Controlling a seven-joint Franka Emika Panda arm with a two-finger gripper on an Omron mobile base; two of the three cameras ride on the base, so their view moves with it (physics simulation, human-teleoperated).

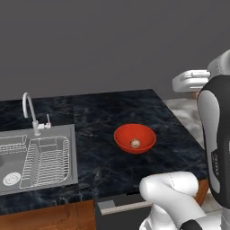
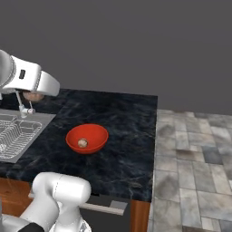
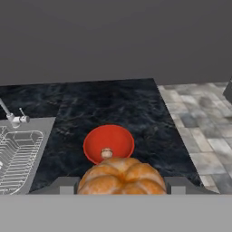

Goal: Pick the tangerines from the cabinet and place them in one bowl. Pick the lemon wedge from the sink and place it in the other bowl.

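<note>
My gripper (image 3: 122, 186) is shut on a large, ribbed orange tangerine (image 3: 121, 176), held high above the counter. Below and just beyond it stands the glossy red bowl (image 3: 96, 141), with a small tan tangerine (image 3: 106, 153) lying inside. The same bowl (image 1: 122, 136) and its fruit (image 1: 134, 143) sit mid-counter in the left base view. From the right base view the bowl (image 2: 98, 135) holds the tangerine (image 2: 82, 143), and the held tangerine (image 2: 32, 96) peeks from under my arm at the upper left. The cabinet, the lemon wedge and the other bowl are out of view.
The steel sink (image 1: 73, 155) with its wire rack (image 1: 45, 161) and curved faucet (image 1: 28, 108) lies left of the bowl. The dark marble counter (image 2: 127, 136) ends at the right, where a tiled floor (image 2: 195, 154) begins. A plain grey wall stands behind.
</note>
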